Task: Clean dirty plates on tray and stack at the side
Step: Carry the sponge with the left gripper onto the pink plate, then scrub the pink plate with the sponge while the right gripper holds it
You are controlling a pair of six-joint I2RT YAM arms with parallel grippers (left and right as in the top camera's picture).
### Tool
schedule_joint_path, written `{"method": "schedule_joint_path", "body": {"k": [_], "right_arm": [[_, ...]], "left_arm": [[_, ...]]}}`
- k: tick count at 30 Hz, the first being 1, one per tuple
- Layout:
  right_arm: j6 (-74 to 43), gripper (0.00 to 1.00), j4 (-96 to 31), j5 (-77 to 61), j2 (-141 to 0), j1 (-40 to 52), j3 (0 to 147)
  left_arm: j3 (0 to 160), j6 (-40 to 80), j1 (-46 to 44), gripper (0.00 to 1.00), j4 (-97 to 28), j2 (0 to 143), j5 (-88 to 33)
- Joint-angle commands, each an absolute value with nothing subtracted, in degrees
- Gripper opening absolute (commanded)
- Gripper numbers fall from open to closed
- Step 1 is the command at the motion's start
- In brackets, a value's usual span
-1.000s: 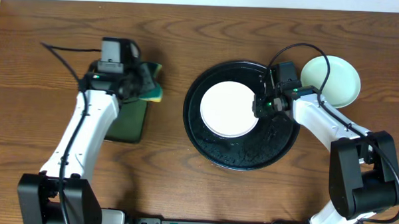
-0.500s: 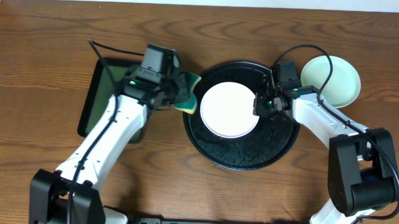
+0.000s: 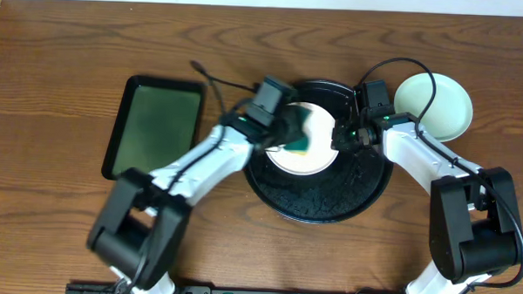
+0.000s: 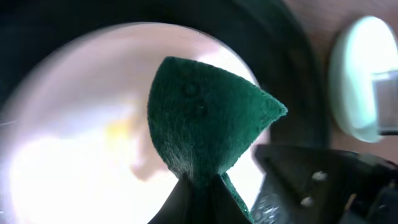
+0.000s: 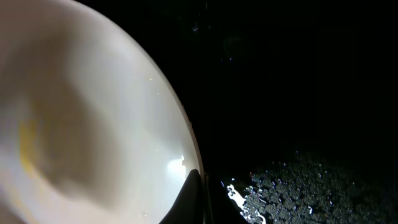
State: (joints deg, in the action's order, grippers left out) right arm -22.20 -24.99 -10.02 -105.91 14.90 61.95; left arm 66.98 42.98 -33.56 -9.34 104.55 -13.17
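Note:
The white plate [image 3: 322, 125] lies on the round black tray [image 3: 329, 202]. My left gripper [image 3: 293, 138] is shut on a green sponge [image 3: 297, 146] and holds it over the plate's middle. In the left wrist view the sponge [image 4: 205, 118] hangs in front of the plate [image 4: 74, 124], which shows a yellowish reflection [image 4: 118, 130]. My right gripper [image 3: 340, 139] is shut on the plate's right rim. The right wrist view shows its fingers [image 5: 202, 186] pinching the rim of the plate [image 5: 81, 124]. A mint plate [image 3: 433, 105] sits on the table to the right of the tray.
A rectangular green tray with a black rim [image 3: 153, 126] lies at the left. The black tray's floor is wet with droplets [image 5: 292, 186]. The right arm's cable arcs over the mint plate. The mint plate also shows in the left wrist view [image 4: 360, 74].
My left arm has swung right from the green rectangular tray, carrying the sponge, and is now over the white plate. The right gripper has stayed on the plate's rim.

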Motion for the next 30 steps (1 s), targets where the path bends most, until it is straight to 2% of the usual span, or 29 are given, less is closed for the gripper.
{"method": "schedule_joint_path", "body": {"k": [1,6,12,20,25,30], "right_arm": [[-22.79,0.01,-25.21,-9.28,-106.98,15.09,62.13],[-22.68,0.01,-25.63,-9.28,-106.98,15.09,62.13],[-22.65,0.01,-25.78,-9.26,-106.98,15.09,62.13],[-22.39,0.01,-26.48,-9.26,-106.98,15.09,62.13],[-22.22,0.01,-26.48,-9.23,-106.98,15.09,62.13],[-22.24,0.01,-26.44,-9.26,-106.98,15.09,62.13]], "left_arm": [[67.24,45.69,-36.45,0.07,-4.05,107.59,-12.75],[67.24,46.17,-37.58,0.08,-3.95,110.78,-7.33],[67.24,40.40,-36.86,0.07,-11.05,111.24,13.34],[67.26,34.70,-36.49,0.08,-11.31,108.01,30.11],[67.26,34.54,-36.58,0.07,-10.76,103.90,28.10],[67.24,39.18,-36.56,0.07,-8.12,103.72,10.37]]}}
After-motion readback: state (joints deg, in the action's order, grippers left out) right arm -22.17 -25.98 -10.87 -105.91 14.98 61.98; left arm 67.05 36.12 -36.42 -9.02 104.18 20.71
